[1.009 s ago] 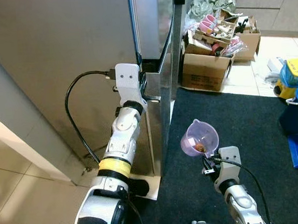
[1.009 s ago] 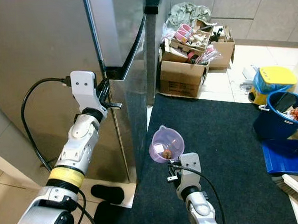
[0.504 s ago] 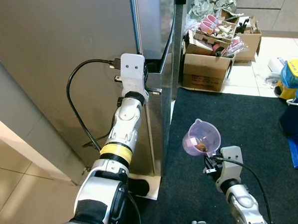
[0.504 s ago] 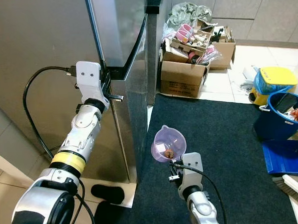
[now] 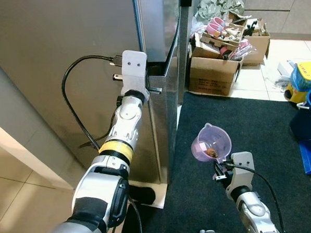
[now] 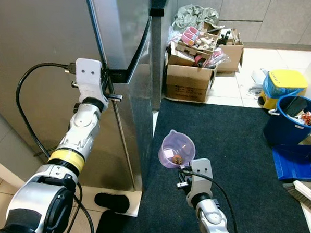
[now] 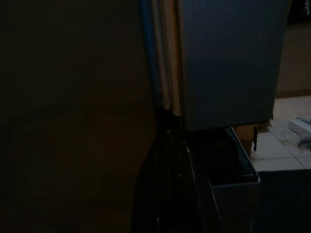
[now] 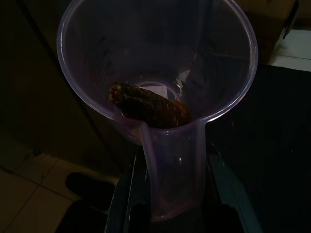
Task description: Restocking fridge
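Observation:
The stainless fridge (image 5: 164,27) stands ahead on my left, with a blue seal line running down its door edge. My left gripper (image 5: 152,87) reaches into the dark recess at the seam between the upper and lower doors (image 7: 223,63). The left wrist view is too dark to show how its fingers stand. Low at the right, my right gripper (image 8: 172,206) is shut on the handle of a clear purple measuring cup (image 5: 211,142). The cup is held upright over the mat. A brown sausage-like piece of food (image 8: 148,107) lies inside it.
A black mat (image 5: 254,116) covers the floor to the right of the fridge. Cardboard boxes (image 5: 214,71) full of odds and ends stand behind it. A blue bucket (image 6: 296,114), a blue dustpan (image 6: 300,162) and a brush (image 6: 308,194) are at far right. A black slipper (image 6: 113,201) lies by the fridge foot.
My left wrist has risen a little along the door edge, pressing closer to the seam. The cup in my right gripper has stayed almost still.

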Tool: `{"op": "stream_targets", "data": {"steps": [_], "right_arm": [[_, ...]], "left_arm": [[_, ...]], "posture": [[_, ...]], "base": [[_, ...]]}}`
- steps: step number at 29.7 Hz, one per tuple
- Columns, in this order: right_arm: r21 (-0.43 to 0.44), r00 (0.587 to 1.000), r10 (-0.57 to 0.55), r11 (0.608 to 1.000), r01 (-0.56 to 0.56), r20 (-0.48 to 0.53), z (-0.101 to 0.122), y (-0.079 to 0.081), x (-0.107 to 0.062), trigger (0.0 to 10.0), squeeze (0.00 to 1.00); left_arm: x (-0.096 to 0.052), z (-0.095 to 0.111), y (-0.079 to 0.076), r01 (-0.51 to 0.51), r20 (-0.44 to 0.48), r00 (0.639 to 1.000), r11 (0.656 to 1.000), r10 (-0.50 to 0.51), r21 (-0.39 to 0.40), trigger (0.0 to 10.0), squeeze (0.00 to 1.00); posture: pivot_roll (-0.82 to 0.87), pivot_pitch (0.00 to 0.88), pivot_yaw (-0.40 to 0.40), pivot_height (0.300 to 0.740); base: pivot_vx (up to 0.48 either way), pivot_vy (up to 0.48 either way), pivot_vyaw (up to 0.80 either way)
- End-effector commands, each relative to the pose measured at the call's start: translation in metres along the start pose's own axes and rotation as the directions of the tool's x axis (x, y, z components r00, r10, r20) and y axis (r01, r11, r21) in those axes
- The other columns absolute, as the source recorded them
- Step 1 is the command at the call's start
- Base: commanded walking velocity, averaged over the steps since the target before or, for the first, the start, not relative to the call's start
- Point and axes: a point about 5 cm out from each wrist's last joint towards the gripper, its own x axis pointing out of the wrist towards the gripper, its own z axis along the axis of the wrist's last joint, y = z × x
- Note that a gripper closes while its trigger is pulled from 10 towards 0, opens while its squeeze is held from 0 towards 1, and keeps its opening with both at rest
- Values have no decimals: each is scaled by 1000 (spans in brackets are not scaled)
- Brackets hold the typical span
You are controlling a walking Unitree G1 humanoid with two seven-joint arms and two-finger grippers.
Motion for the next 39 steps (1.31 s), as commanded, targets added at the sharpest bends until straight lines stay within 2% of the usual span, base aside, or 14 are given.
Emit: {"op": "stream_targets", "data": {"steps": [1, 11, 18, 19, 20, 21, 22, 31, 35, 36, 37, 38, 39], "right_arm": [[8, 1000, -9, 1000, 9, 28, 4, -2, 1, 10000, 0], [11, 1000, -12, 1000, 11, 25, 3, -1, 0, 10000, 0], [13, 1000, -15, 1000, 15, 26, 3, -2, 0, 10000, 0], [12, 1000, -16, 1000, 16, 26, 3, -2, 0, 10000, 0], [12, 1000, -16, 1000, 16, 26, 3, -2, 0, 10000, 0], [12, 1000, -16, 1000, 16, 26, 3, -2, 0, 10000, 0], [13, 1000, -17, 1000, 16, 26, 3, -2, 0, 10000, 0], [15, 999, -18, 1000, 18, 26, 3, -3, 0, 10000, 0], [16, 999, -19, 1000, 19, 25, 3, -3, 0, 10000, 0], [15, 999, -18, 1000, 18, 26, 3, -3, 0, 10000, 0], [15, 999, -17, 1000, 17, 27, 3, -3, 0, 10000, 0], [15, 999, -17, 1000, 17, 27, 3, -3, 0, 10000, 0], [15, 999, -17, 1000, 17, 30, 4, -2, 0, 10000, 0]], "left_arm": [[0, -2, 4, -5, -11, 1000, 1000, 5, 23, 10000, 0], [-1, -16, 0, 5, -102, 995, 999, -1, 39, 10000, 0], [-2, -18, 0, -1, -115, 993, 1000, 3, 15, 10000, 0], [-2, -19, 1, -4, -119, 993, 1000, 5, 11, 10000, 133], [-1, -19, 1, -5, -122, 993, 1000, 6, 7, 10000, 796], [-1, -19, 1, -5, -122, 993, 1000, 6, 7, 10000, 796], [-1, -19, 2, -9, -123, 992, 1000, 9, -1, 10000, 1000], [0, -17, 4, -14, -116, 993, 1000, 14, -7, 10000, 1000], [1, -16, -5, 27, -113, 993, 999, -31, -39, 10000, 1000], [1, -14, -12, 72, -100, 992, 995, -78, -64, 10000, 475], [2, -12, -19, 118, -85, 988, 988, -127, -103, 10000, 0], [2, -12, -19, 118, -85, 988, 988, -127, -103, 10000, 0], [1, -9, -32, 223, -54, 970, 957, -236, -186, 10000, 0]], "posture": [[-77, 56, 20, 740], [-81, 60, 23, 740], [-82, 60, 23, 740], [-82, 61, 23, 740], [-82, 61, 23, 740], [-82, 61, 23, 740], [-82, 61, 24, 740], [-82, 58, 24, 740], [-81, 57, 23, 740], [-82, 57, 24, 740], [-83, 58, 25, 740], [-83, 58, 25, 740], [-84, 59, 23, 740]], "base": [[0, 0, 0], [0, 0, 0], [0, 0, 0], [0, 0, 0], [0, 0, 0], [0, 0, 0], [0, 0, 0], [0, 0, 0], [0, 0, 0], [0, 0, 0], [0, 0, 0], [0, 0, 0], [0, 0, 0]]}}
